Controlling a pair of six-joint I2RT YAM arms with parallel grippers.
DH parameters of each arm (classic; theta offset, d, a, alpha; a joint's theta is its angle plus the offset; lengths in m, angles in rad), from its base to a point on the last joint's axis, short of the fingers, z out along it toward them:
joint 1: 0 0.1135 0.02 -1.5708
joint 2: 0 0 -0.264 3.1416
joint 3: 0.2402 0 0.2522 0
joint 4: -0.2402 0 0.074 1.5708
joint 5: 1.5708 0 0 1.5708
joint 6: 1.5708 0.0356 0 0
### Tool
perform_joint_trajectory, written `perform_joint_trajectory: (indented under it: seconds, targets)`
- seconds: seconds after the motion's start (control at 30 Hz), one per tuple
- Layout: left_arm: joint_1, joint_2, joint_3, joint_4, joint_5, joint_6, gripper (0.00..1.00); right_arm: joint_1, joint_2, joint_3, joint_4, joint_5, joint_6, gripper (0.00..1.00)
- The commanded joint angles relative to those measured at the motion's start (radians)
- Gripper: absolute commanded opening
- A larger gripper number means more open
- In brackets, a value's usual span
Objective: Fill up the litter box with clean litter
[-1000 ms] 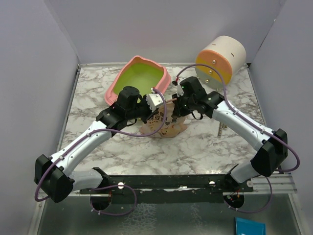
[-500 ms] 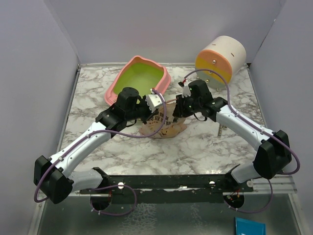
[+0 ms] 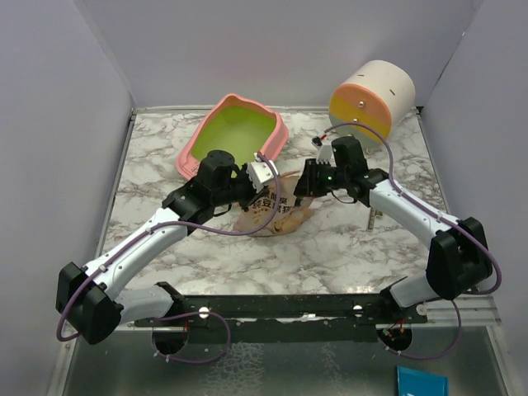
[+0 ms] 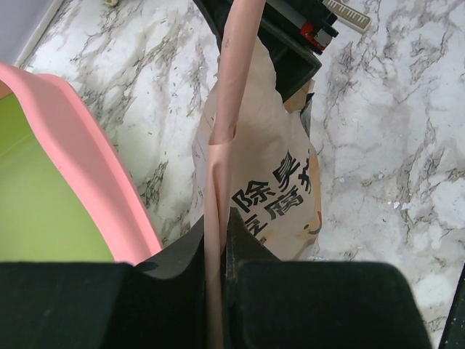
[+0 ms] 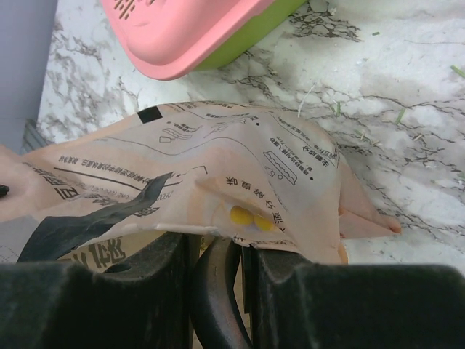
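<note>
I am pinching with both arms. My left gripper (image 4: 216, 227) is pressed together on the pink top strip of the pouch (image 4: 270, 190). That strip is running edge-on from between my fingers straight away toward my right gripper (image 3: 307, 183). The right one is also drawn together, on the pouch's other end. Between the two grips the pouch's long axis is lying roughly left to right. Its printed body is sagging toward the near side and resting on the marble table (image 3: 388, 247). I cannot tell whether its mouth is open, or which way it is facing.

The litter box (image 3: 191, 153) is lying beyond the pouch and to the left, so my left arm is the nearer one. In the left wrist view its pink rim is just beside my fingers. Its long axis is slanting from near-left to far-right, with the slotted lip turned toward the pouch.

The box's green inside is looking bare, and I am seeing no clean litter. I judge it to be in the pouch, which would have to go up and to the far left, over that rim.
</note>
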Motion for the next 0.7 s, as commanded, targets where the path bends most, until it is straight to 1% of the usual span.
perform_joint_trajectory:
  seconds: [0.0,0.27,0.4,0.67]
  targets:
    - [-0.005,-0.038,-0.015,0.033,0.026,-0.01,0.05,-0.019,-0.025,-0.04,0.105,-0.214,0.147,0.01]
    - [-0.005,-0.053,-0.014,0.012,0.01,-0.011,0.03,-0.089,-0.051,-0.067,0.203,-0.29,0.249,0.01]
    - [-0.005,-0.063,-0.011,-0.004,0.004,-0.011,0.0,-0.124,-0.067,-0.067,0.222,-0.334,0.29,0.01]
    - [-0.005,-0.08,0.002,-0.027,-0.008,-0.005,0.0,-0.203,-0.104,-0.079,0.234,-0.424,0.337,0.01]
